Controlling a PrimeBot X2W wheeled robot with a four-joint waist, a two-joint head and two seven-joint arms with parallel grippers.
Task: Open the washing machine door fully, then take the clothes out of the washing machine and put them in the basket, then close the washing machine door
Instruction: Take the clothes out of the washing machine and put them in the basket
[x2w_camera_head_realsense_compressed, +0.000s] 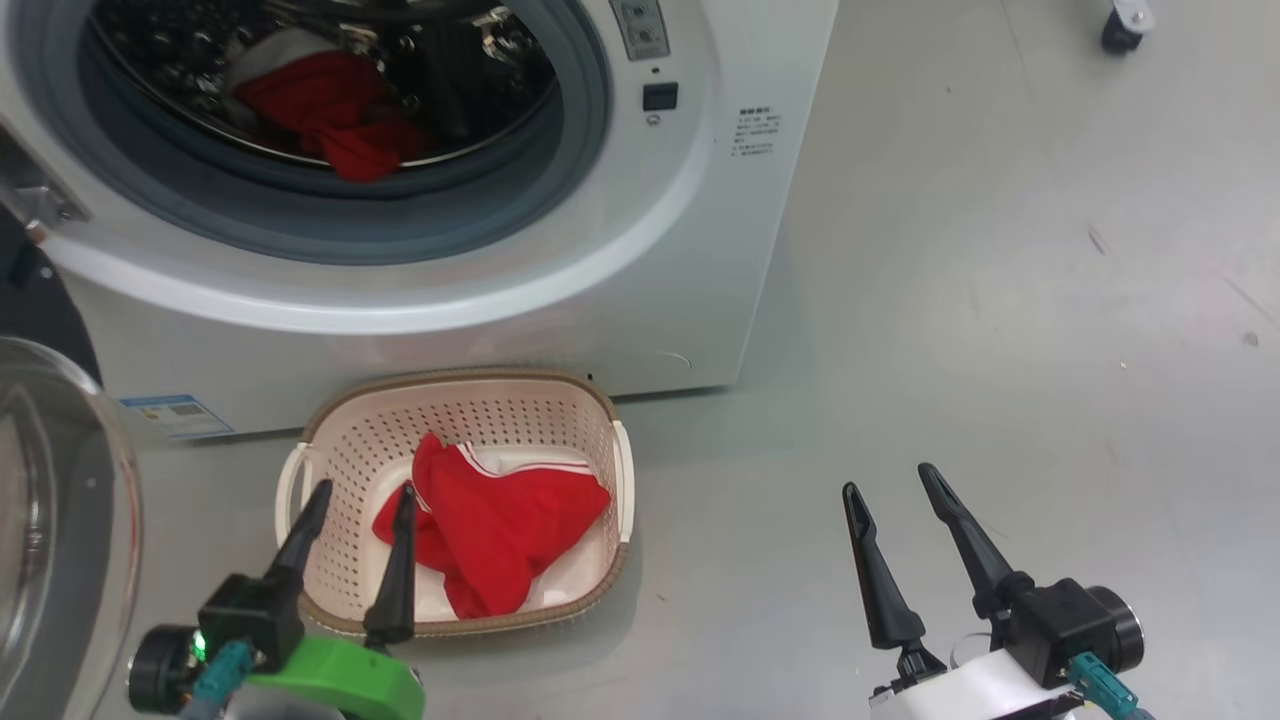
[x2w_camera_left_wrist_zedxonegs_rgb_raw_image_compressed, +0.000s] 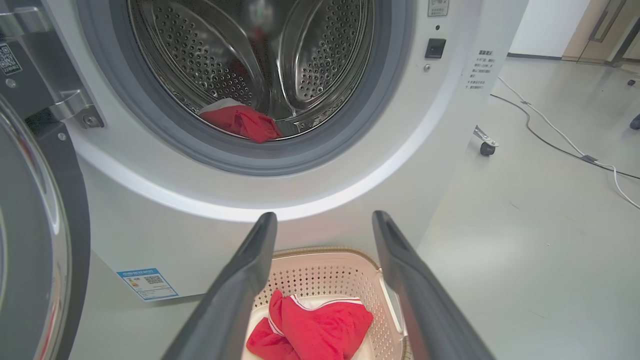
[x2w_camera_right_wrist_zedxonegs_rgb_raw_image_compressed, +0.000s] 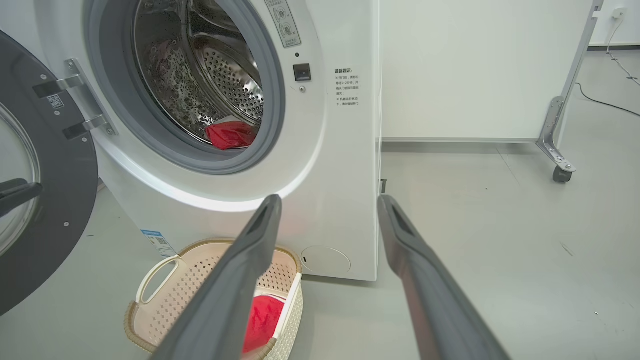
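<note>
The white washing machine (x2w_camera_head_realsense_compressed: 640, 260) stands with its door (x2w_camera_head_realsense_compressed: 60, 530) swung wide open at the left; the door (x2w_camera_right_wrist_zedxonegs_rgb_raw_image_compressed: 45, 200) also shows in the right wrist view. Red clothes (x2w_camera_head_realsense_compressed: 330, 115) lie in the drum, near the grey gasket. Another red garment with white stripes (x2w_camera_head_realsense_compressed: 500, 520) lies in the cream basket (x2w_camera_head_realsense_compressed: 560, 410) on the floor below the drum. My left gripper (x2w_camera_head_realsense_compressed: 362, 495) hovers open over the basket's near left side, holding nothing. My right gripper (x2w_camera_head_realsense_compressed: 890, 480) is open above bare floor, right of the basket. Through the left wrist view the drum clothes (x2w_camera_left_wrist_zedxonegs_rgb_raw_image_compressed: 242, 122) and the basket garment (x2w_camera_left_wrist_zedxonegs_rgb_raw_image_compressed: 320, 327) are visible.
A caster foot (x2w_camera_head_realsense_compressed: 1125, 25) of a metal frame stands at the far right. Cables (x2w_camera_left_wrist_zedxonegs_rgb_raw_image_compressed: 560, 140) run over the grey floor to the right of the machine. A white panel (x2w_camera_right_wrist_zedxonegs_rgb_raw_image_compressed: 475, 70) stands behind the machine's right side.
</note>
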